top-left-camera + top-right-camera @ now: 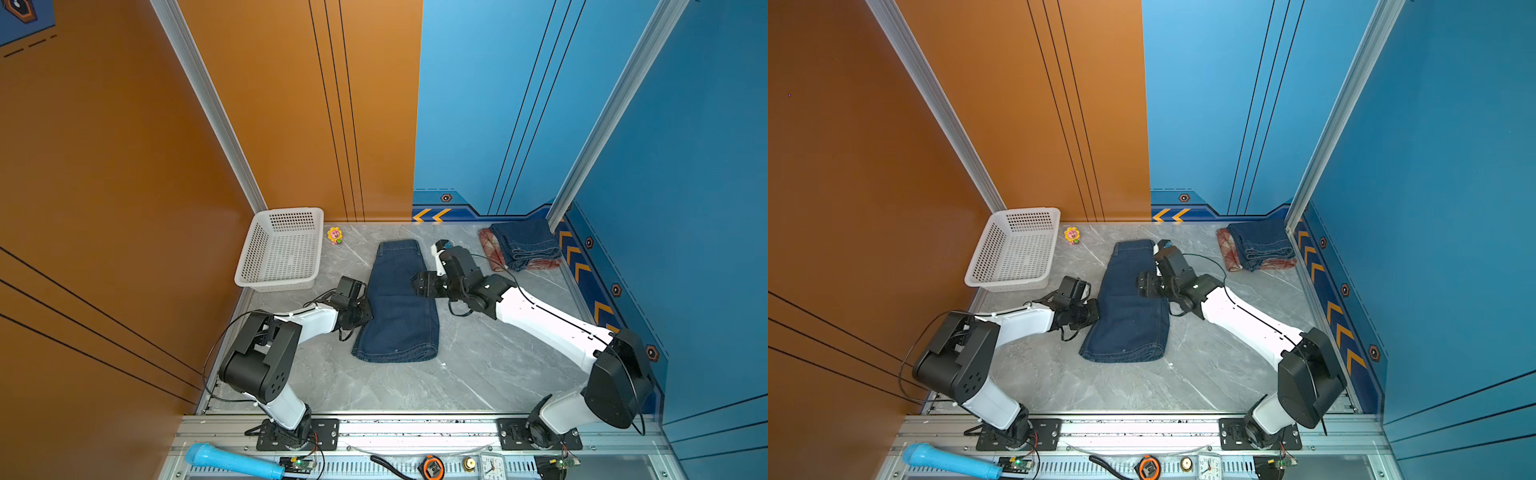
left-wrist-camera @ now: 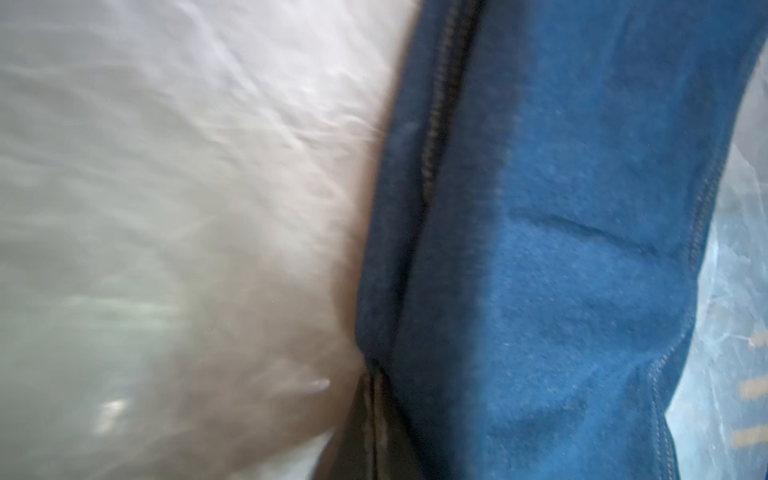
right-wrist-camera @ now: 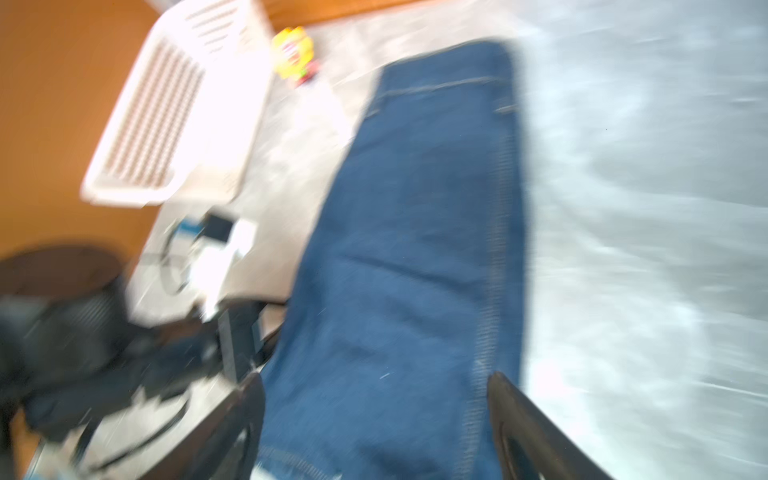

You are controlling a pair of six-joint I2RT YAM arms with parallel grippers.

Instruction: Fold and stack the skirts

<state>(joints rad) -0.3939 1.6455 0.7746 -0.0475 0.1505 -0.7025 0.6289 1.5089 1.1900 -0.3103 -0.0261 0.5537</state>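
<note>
Skirt (image 1: 399,307) is laid mid-counter (image 1: 478,374) as a long strip, folded lengthwise, hem near, waistband far.

Risks:
- Left end effector (image 1: 368,312) is pressed together at the skirt's left edge, about mid-length. The edge seems to be pinched, since cloth is seen bunching into the fingers in the left wrist view. If only the top layer is caught, the lengthwise fold is likely to be opened on any lift.
- Right end effector (image 1: 419,285) is spread over the right edge, slightly farther back, with nothing held. With one side gripped only, the strip could be dragged or skewed by a left pull.
- Right wrist view is blurred, but the right end effector is well above the cloth. A single layer could be taken on closing, which would give an uneven cross fold.
- Cable (image 1: 457,311) is looped just beside the right edge and could be snagged.

Pose: both arms are reached out from the near rail, left low and right raised, elbows out, forearms converging on the skirt from opposite sides. The right wrist is turned inward.

Far right corner: folded denim (image 1: 525,243) is stacked on plaid (image 1: 488,249), well apart from the skirt. Basket (image 1: 282,249) at far left is not involved.
</note>
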